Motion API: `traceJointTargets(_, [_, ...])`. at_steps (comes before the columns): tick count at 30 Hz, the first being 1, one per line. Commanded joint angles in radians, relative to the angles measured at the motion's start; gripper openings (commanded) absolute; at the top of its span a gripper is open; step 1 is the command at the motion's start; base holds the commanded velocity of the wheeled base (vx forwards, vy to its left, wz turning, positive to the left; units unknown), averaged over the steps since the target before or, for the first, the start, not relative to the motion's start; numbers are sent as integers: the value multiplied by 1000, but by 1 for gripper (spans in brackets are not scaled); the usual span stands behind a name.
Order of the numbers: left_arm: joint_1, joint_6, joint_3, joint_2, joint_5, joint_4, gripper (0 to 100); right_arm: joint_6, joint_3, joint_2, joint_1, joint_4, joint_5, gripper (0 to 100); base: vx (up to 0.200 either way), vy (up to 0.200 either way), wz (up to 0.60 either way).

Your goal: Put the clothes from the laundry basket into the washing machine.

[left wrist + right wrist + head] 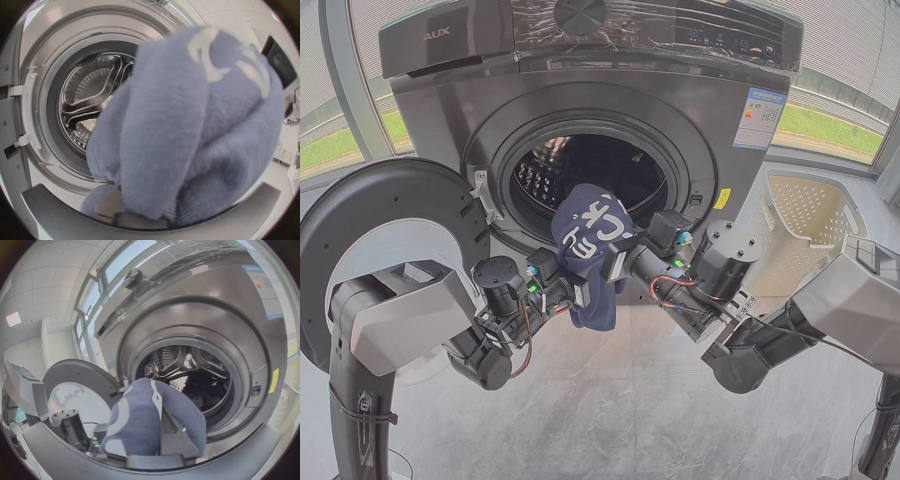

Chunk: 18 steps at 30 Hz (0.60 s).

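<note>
A navy garment [591, 232] with white lettering hangs in front of the washing machine's open drum [594, 165], just below its rim. My right gripper [614, 255] is shut on the garment's upper part, and one dark finger [175, 433] shows through the cloth [137, 424]. My left gripper [582, 297] is lower and still closing on the hanging part. The cloth [187, 125] drapes over it and hides all but one finger [107, 204]. Dark clothes [204, 391] lie inside the drum.
The round door [381, 206] stands swung open at the left, close to my left arm. A cream laundry basket [806, 231] sits on the right beside the machine. Grey tiled floor [612, 406] lies below the arms.
</note>
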Motion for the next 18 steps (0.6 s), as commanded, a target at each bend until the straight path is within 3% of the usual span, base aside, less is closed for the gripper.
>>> traceJointTargets(1, [22,-9,15,-32,3,-4,0,16,45,-30,-68,-2,-8,0,0,0,0])
traceJointTargets(8, [31,-32,58,-99,1,-5,0,47,122,-10,-105,-7,-9,0,0,0,0])
traceJointTargets(16, [17,-45,121,-162,18,-10,0,57,115,29,-88,-45,-6,0,0,0,0])
traceJointTargets(17, [14,-45,127,-170,20,-11,0,57,116,27,-88,-45,-6,100,0,0,0])
traceJointTargets(18, [13,-47,135,-174,20,-11,0,60,116,21,-87,-48,-6,100,0,0,0])
